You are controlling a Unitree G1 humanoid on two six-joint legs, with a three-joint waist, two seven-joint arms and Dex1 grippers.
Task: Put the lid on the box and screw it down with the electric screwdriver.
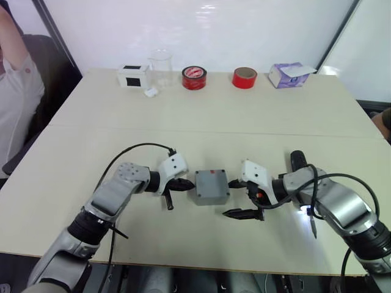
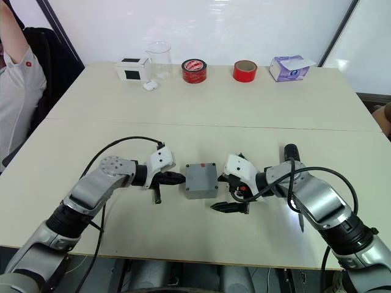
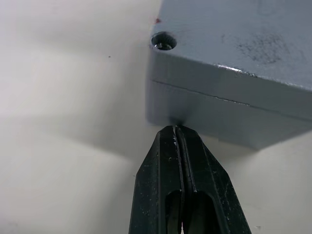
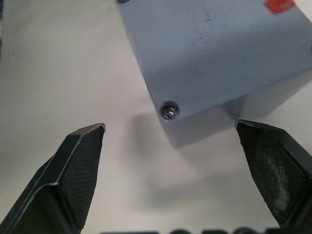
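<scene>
The grey box (image 1: 212, 198) sits mid-table between my two grippers, with the lid (image 1: 211, 182) seated on top of it. A seam between the two runs along the side in the left wrist view. The lid (image 4: 209, 53) carries a small red mark and a screw (image 4: 169, 111) in one corner. My left gripper (image 1: 185, 182) is shut, its tip touching the box's left side wall (image 3: 219, 114). My right gripper (image 1: 236, 198) stands open just right of the box, holding nothing. The black electric screwdriver (image 1: 297, 161) lies on the table behind my right forearm, partly hidden by it.
Along the table's far edge stand a white box with a black square (image 1: 132, 76), a clear beaker (image 1: 160, 67), two red tape rolls (image 1: 194, 77) (image 1: 244, 77) and a purple tissue box (image 1: 287, 75). A person (image 1: 15, 91) sits at the left.
</scene>
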